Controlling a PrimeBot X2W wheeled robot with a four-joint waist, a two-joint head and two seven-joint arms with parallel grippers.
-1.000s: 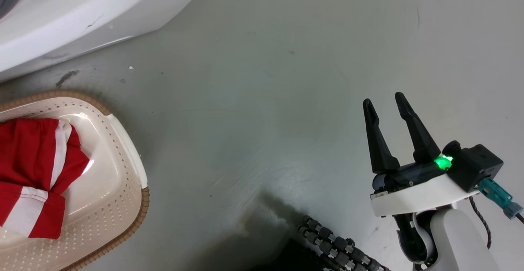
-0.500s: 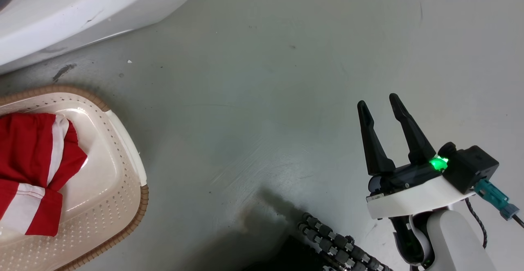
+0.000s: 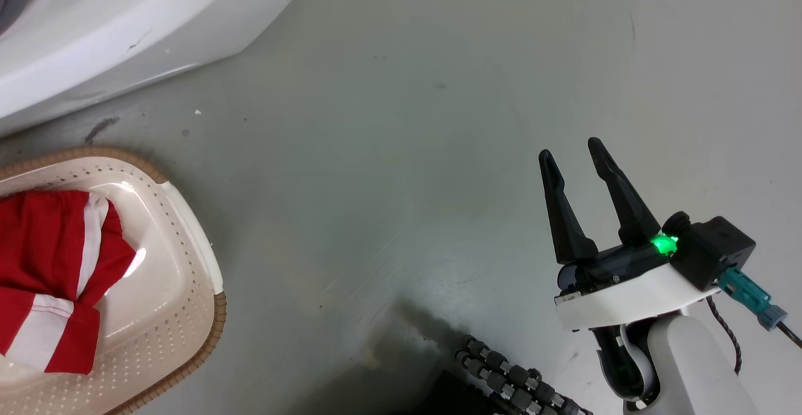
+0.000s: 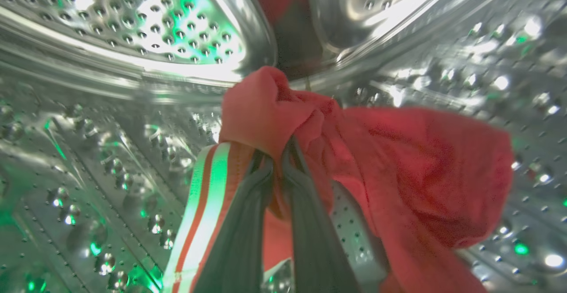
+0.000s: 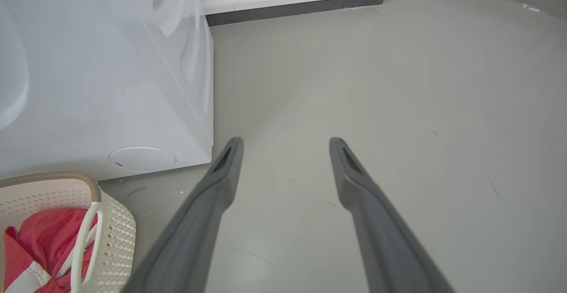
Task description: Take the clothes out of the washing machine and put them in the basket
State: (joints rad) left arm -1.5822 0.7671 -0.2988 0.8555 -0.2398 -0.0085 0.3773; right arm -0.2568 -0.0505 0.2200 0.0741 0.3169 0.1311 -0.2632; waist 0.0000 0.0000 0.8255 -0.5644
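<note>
"Red garment (image 4: 398,164) lies in the drum (image 4: 110,151), left gripper (image 4: 278,153) clamped on its bunched fold."
"Anything changed?"
"The left gripper closed and the head camera shifted. 1 striped garment (image 3: 44,246) stays in the basket (image 3: 188,246) at 9 o'clock; right gripper (image 3: 569,150) apart, idle. Pulling out comes next."

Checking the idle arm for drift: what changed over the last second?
The right gripper slid slightly left over the floor, fingers open and empty throughout. The picture's small vertical shift is the camera. The red striped garment lies unchanged in the basket. The left gripper grips a bunched red garment in the drum; no earlier picture shows it.
</note>
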